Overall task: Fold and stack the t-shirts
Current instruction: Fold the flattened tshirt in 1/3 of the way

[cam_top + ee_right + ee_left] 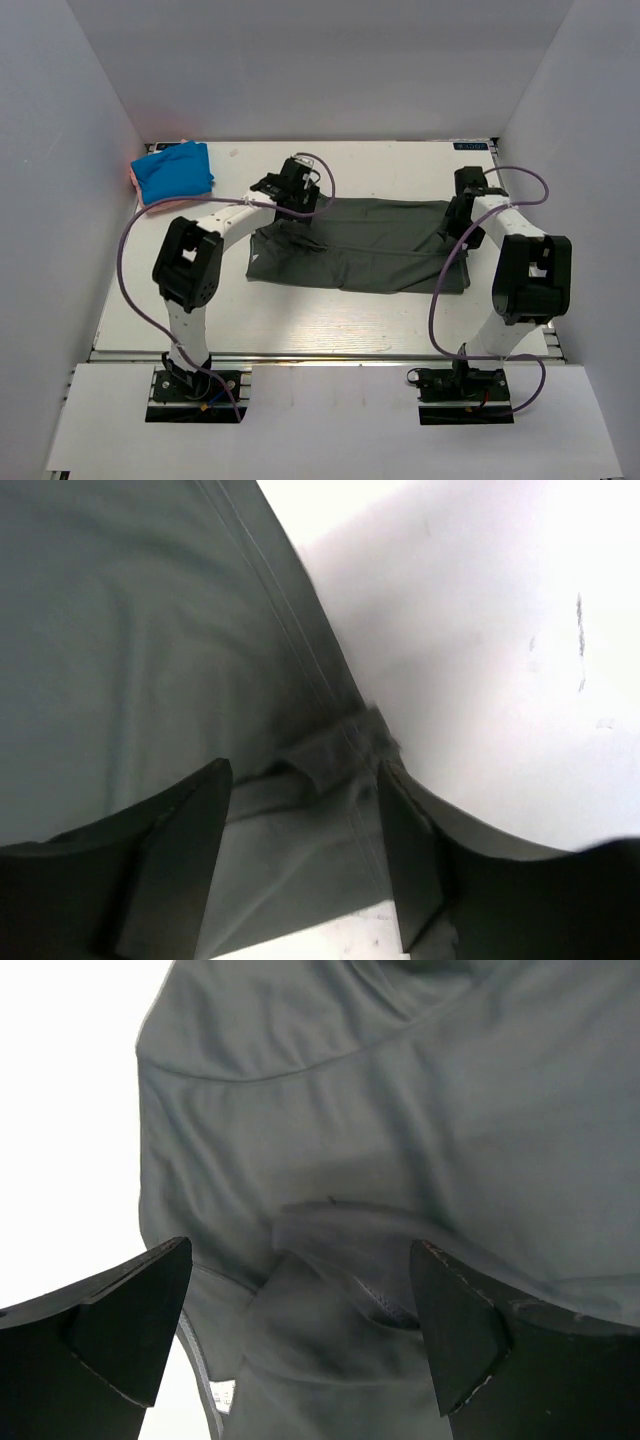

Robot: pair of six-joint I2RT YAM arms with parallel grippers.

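Robotics laboratory, test cell: a white table (pixel 300 320) is seen boxed in on three sides by plain pale panels (pixel 60 200), as in a purpose-built enclosure. Two jointed machines, the left arm (pixel 190 270) and the right arm (pixel 530 275), are bolted side by side onto black base plates (pixel 197 385) at the near edge. Purple cables (pixel 125 270) are looped loosely from them. A metal rail (pixel 320 355) is run along the tabletop's front. A dark grey-green t-shirt (pixel 370 245) is spread at the centre, and a folded blue t-shirt (pixel 173 172) is kept in the far left corner.
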